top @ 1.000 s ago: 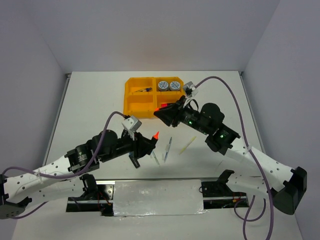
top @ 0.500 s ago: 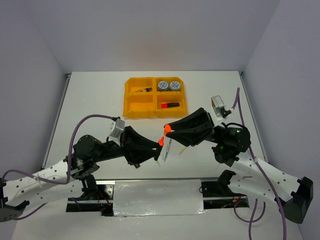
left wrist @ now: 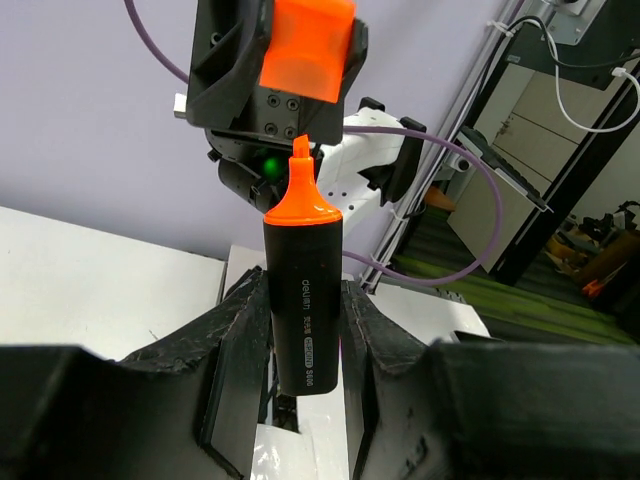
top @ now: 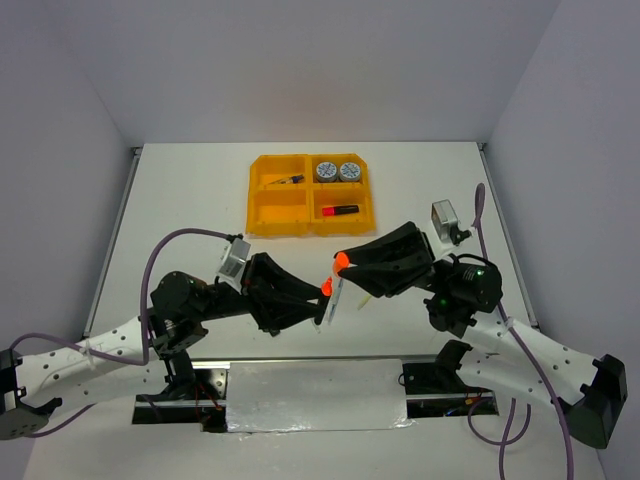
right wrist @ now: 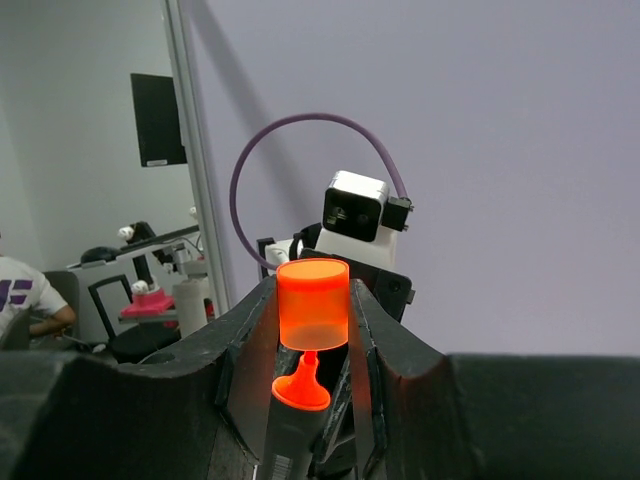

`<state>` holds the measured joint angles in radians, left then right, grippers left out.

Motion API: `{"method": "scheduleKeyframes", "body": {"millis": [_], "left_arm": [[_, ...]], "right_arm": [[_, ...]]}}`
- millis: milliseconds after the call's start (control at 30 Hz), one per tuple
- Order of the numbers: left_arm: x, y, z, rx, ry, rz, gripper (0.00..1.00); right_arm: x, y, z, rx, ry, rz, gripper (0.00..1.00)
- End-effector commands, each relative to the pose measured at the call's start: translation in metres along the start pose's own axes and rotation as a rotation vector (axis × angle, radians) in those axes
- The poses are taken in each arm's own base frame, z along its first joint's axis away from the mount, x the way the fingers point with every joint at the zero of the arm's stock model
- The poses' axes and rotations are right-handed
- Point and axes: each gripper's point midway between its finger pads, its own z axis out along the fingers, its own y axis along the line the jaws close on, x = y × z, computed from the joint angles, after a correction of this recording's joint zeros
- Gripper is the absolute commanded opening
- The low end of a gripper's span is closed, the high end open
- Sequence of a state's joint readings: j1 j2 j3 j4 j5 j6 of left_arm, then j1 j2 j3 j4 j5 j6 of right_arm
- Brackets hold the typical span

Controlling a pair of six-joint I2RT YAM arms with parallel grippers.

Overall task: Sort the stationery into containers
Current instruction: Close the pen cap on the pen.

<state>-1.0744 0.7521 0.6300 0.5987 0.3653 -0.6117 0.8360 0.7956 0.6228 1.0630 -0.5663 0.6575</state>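
My left gripper (top: 318,296) is shut on a black highlighter (left wrist: 303,300) with its orange tip bare, held up above the table's front middle. My right gripper (top: 342,262) is shut on the orange cap (right wrist: 313,303), held just off the highlighter's tip (right wrist: 303,382); the cap (left wrist: 306,45) also shows in the left wrist view. The two face each other closely. The orange-yellow tray (top: 263,200) at the back holds two tape rolls (top: 337,171) in its far right compartment, a red-capped highlighter (top: 341,211) in the near right and a small dark item (top: 286,181) in the far left.
Thin pale pens (top: 337,296) lie on the table under and between the grippers, one yellowish (top: 374,292) to the right. The tray's near left compartment (top: 280,209) shows nothing in it. The arm bases and a grey plate (top: 315,395) are at the near edge.
One second ago the right gripper was lower over the table and the left held the highlighter low. Both have swung to face each other, the cap now just off the tip.
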Motion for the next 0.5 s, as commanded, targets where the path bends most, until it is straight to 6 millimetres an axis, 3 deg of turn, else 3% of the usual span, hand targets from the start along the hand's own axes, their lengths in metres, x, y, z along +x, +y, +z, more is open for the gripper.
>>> {"method": "scheduleKeyframes", "body": {"millis": [0,467], "left_arm": [[-0.021,-0.018,0.001,0.069,-0.065,0.042,0.00],[-0.028,-0.012,0.001,0.017,-0.049,0.085,0.00]], "right_arm": [[-0.011,0.007,0.000,-0.014,-0.054,-0.017,0.00],[-0.001,0.006,0.003,-0.007,-0.041,0.030,0.00]]}}
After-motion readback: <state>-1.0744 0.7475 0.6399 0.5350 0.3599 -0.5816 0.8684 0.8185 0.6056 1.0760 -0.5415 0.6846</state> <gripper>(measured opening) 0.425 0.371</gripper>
